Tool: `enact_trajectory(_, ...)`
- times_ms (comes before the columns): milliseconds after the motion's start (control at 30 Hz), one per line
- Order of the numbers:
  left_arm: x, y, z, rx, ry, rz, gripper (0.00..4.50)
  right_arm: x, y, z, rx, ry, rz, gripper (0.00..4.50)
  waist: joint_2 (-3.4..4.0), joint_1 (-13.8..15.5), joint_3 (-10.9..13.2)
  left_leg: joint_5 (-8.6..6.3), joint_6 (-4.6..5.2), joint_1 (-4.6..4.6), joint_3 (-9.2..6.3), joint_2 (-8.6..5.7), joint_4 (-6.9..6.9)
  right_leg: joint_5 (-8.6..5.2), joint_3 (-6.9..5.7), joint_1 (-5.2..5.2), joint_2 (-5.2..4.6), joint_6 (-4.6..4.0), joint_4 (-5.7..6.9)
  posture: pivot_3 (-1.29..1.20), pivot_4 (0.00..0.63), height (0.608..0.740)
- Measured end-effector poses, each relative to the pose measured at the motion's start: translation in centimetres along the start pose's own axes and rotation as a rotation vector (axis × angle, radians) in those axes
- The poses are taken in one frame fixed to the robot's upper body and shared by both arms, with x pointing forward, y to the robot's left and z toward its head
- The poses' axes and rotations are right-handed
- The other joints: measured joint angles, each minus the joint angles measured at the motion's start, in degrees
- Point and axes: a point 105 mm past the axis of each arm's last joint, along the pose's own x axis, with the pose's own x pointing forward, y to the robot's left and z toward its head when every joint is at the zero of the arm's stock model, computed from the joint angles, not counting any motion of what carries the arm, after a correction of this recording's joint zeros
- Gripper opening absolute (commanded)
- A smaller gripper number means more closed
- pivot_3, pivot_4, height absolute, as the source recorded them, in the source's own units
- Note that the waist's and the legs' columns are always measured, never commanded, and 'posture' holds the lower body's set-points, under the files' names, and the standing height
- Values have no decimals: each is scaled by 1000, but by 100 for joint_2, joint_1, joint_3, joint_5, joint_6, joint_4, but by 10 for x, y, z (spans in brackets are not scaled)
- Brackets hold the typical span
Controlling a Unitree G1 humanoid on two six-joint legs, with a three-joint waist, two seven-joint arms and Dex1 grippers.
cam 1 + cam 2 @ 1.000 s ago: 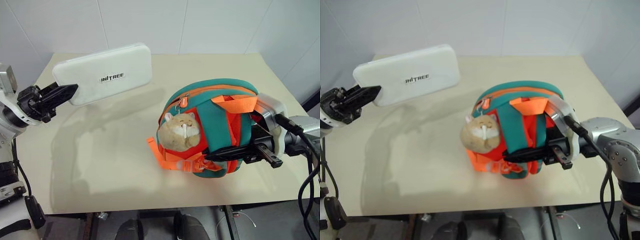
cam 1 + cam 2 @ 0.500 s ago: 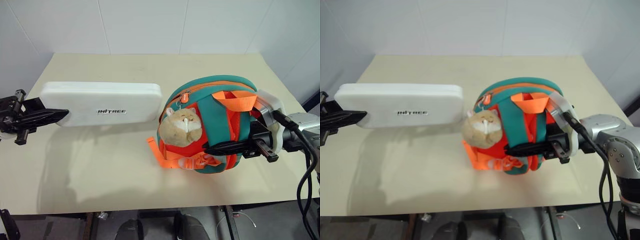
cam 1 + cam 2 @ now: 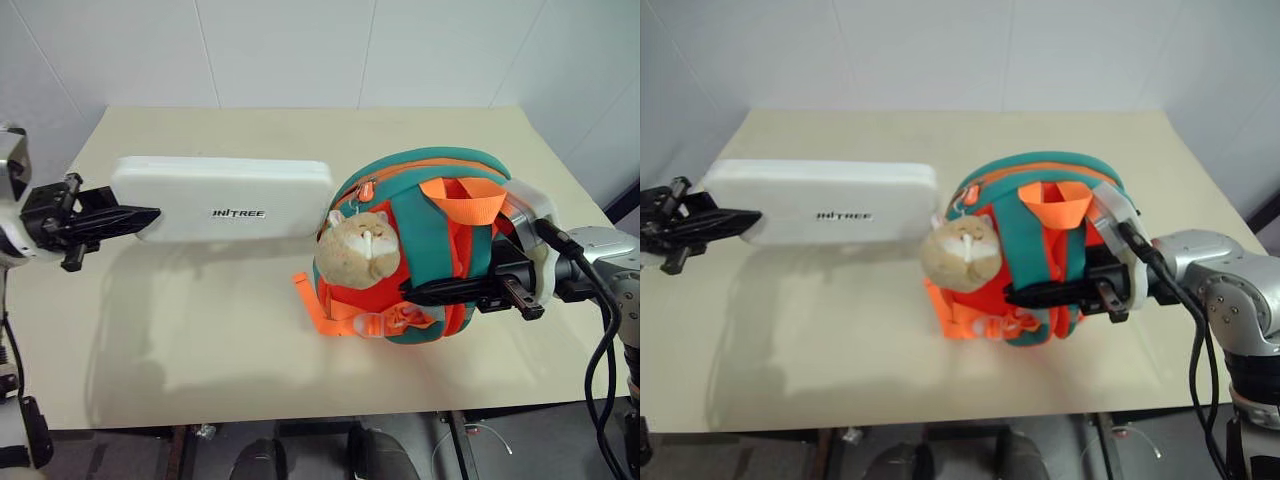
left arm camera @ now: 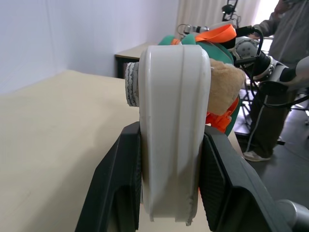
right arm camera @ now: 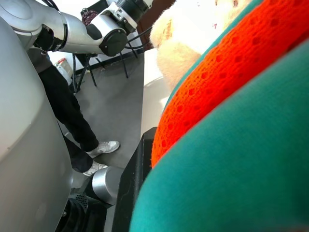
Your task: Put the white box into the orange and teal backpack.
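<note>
The white box hangs level above the table, its long side facing me, dark lettering on its face. My left gripper is shut on its left end; the left wrist view shows the box edge-on, clamped between both black fingers. The box's right end reaches the orange and teal backpack, close to the beige plush toy and the zipper; I cannot tell whether they touch. The backpack stands upright on the table. My right gripper is shut on its right lower side, over the straps.
The beige table stands against a white wall, with bare surface under the box and in front of the backpack. Orange strap ends lie at the backpack's left foot. A person stands beyond the table's right side.
The box swung forward from an angled pose at the back left to face me, then shifted right toward the backpack. My right gripper and the backpack kept still.
</note>
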Motion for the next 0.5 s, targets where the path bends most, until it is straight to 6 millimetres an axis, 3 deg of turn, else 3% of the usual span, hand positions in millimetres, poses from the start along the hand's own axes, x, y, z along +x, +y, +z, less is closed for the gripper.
enact_trajectory(267,16,10,-5,-33,20,-34,1263,2,2,-3,2,-1,-16,512,0,4,0,0,0,3,1,0,5,0,0,1,1,0,5,0,150,740)
enact_trajectory(500,27,19,-21,-89,77,-40,1263,3,2,-6,8,-7,-31,512,-1,8,-1,0,1,0,0,0,8,0,0,2,1,0,6,0,150,740)
